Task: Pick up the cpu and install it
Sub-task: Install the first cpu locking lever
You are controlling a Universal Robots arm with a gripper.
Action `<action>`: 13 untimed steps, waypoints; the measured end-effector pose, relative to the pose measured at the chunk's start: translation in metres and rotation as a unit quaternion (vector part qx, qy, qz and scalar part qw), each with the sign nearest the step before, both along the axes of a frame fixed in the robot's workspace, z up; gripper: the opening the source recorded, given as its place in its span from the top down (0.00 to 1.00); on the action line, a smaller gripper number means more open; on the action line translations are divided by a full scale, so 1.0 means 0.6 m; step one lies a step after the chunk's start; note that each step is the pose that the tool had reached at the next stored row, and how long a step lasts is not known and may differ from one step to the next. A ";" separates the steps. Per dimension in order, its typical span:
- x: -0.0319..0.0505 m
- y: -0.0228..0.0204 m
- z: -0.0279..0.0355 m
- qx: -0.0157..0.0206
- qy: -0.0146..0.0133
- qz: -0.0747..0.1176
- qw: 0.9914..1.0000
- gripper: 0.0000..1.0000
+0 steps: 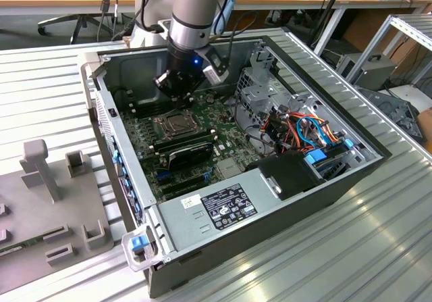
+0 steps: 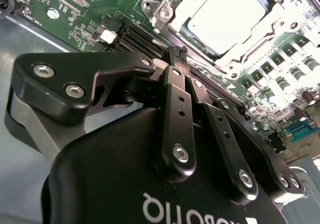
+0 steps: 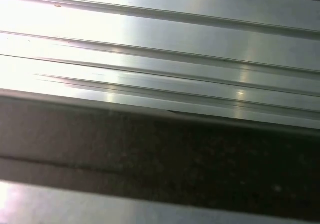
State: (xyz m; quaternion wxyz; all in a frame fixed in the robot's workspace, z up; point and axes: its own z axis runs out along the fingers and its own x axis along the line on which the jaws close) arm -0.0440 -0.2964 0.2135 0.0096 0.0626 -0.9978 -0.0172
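Hand (image 2: 181, 51) fingers pressed together, holding nothing visible, hovering over motherboard (image 1: 196, 146). Cpu (image 2: 227, 18) already seated in open socket (image 1: 174, 122) just ahead of fingertips. Install step; frame likely needs latching.

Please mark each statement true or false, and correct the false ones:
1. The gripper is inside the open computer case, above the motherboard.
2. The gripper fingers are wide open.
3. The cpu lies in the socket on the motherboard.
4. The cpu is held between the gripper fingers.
1. True. In the exterior view the gripper hangs inside the open computer case, above the green motherboard.
2. False. In the second wrist view the fingers are closed together, with nothing between them.
3. True. The cpu sits inside the socket with its metal frame around it.
4. False. The cpu lies in the socket, apart from the fingertips.
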 end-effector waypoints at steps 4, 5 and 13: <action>0.002 0.0001 -0.001 0.000 0.001 0.000 1.000 0.89; 0.002 0.0001 -0.001 0.000 0.001 0.000 1.000 0.89; 0.003 -0.0016 -0.011 0.000 0.003 0.000 1.000 0.89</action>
